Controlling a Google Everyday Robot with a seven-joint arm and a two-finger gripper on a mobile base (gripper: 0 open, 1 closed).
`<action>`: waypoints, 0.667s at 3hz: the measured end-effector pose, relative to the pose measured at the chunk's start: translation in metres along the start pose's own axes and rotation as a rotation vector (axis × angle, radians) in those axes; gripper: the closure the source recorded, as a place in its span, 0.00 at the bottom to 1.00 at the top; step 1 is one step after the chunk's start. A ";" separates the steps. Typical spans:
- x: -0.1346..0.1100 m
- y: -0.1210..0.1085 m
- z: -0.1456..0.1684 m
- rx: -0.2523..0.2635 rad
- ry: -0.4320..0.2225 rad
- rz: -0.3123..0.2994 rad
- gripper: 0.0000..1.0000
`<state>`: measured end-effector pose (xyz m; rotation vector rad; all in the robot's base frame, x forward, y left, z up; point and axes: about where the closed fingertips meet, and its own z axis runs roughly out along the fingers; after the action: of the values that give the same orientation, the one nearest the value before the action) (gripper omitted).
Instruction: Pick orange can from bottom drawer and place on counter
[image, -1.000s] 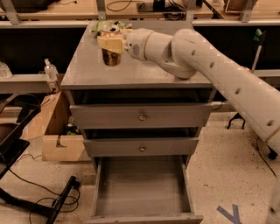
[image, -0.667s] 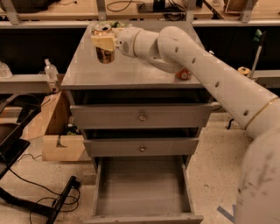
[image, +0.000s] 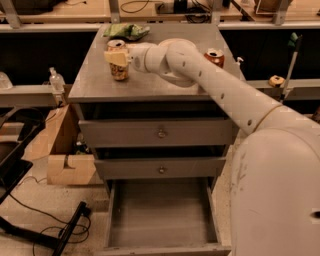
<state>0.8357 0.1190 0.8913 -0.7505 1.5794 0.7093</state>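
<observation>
One orange can (image: 119, 72), upright on the counter (image: 150, 88), tight in the tool's (image: 118, 57) grip.

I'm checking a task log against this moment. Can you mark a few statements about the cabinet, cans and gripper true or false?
1. The dull orange-brown drink can lies in the deep grey bottom drawer. False: it is upright at the left side of the flat grey counter.
2. The two-finger gripper is clasped on that can. True.
3. The bottom drawer is pulled open. True.
4. The brighter red-orange can sits on the floor. False: it stands on the counter's right side.
5. The two shallow knobbed drawers are open. False: both are shut.
</observation>
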 end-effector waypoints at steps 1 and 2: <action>0.001 0.000 0.001 -0.001 0.002 0.002 0.82; -0.001 0.000 0.001 -0.001 0.002 0.002 0.58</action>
<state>0.8362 0.1200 0.8920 -0.7506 1.5818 0.7115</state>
